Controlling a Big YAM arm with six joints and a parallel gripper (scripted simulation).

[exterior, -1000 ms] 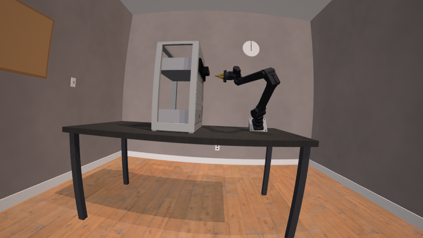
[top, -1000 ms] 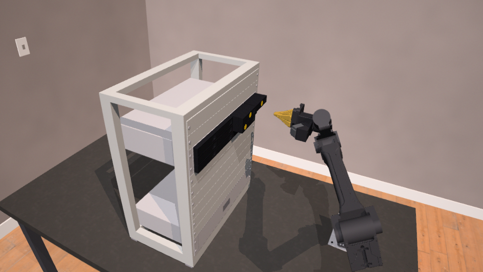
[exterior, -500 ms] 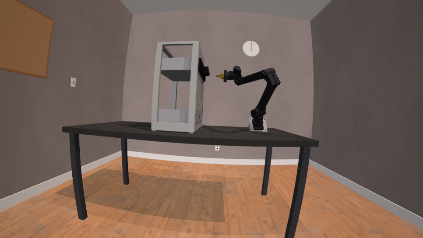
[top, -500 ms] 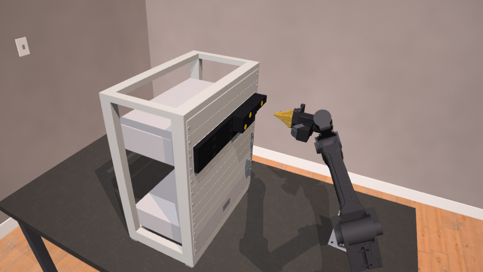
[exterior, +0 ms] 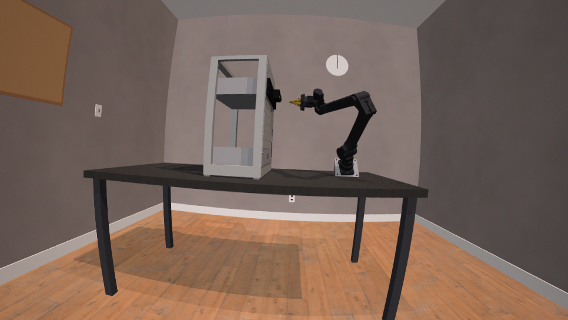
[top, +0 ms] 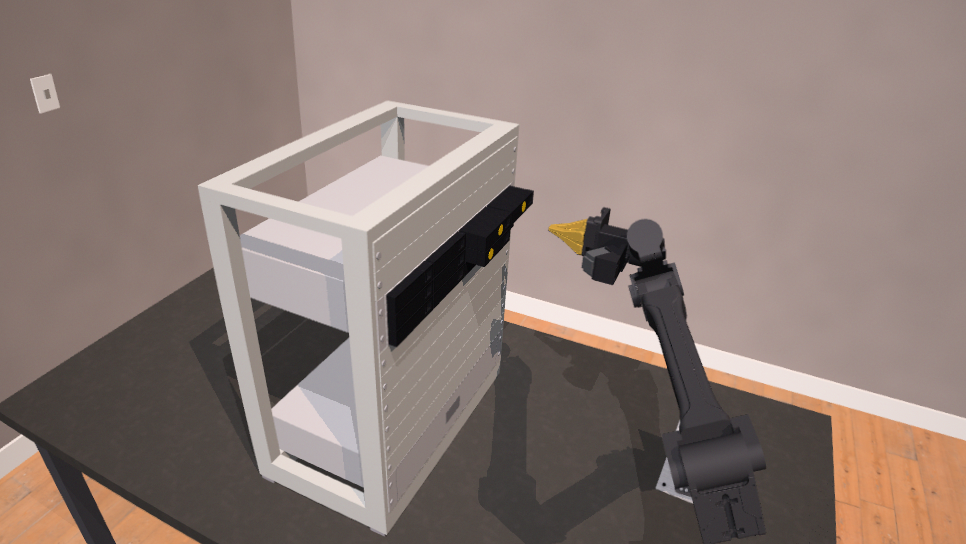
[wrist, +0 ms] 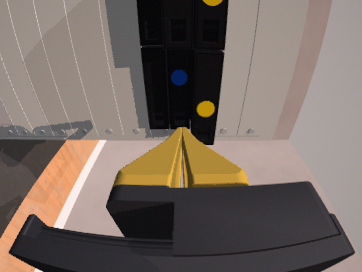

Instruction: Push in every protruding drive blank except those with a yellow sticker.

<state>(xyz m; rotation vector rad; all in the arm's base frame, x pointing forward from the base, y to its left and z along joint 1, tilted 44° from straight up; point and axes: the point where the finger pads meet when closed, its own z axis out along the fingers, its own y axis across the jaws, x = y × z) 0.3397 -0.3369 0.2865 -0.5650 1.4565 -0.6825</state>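
Note:
The white rack [top: 365,304] stands upright on the black table, also seen in the exterior view [exterior: 238,117]. A row of black drive blanks [top: 432,283] crosses its front. At the row's right end, blanks [top: 500,226] stick out; three yellow stickers show on them [top: 500,229]. My gripper [top: 559,231] [wrist: 181,134] has gold fingers, is shut and empty, and hovers apart from the rack, level with the blanks.
The arm's base [top: 716,473] is bolted at the table's right end. Inside the rack sit two grey shelves [top: 297,270]. The table edge [exterior: 254,185] runs in front of the rack.

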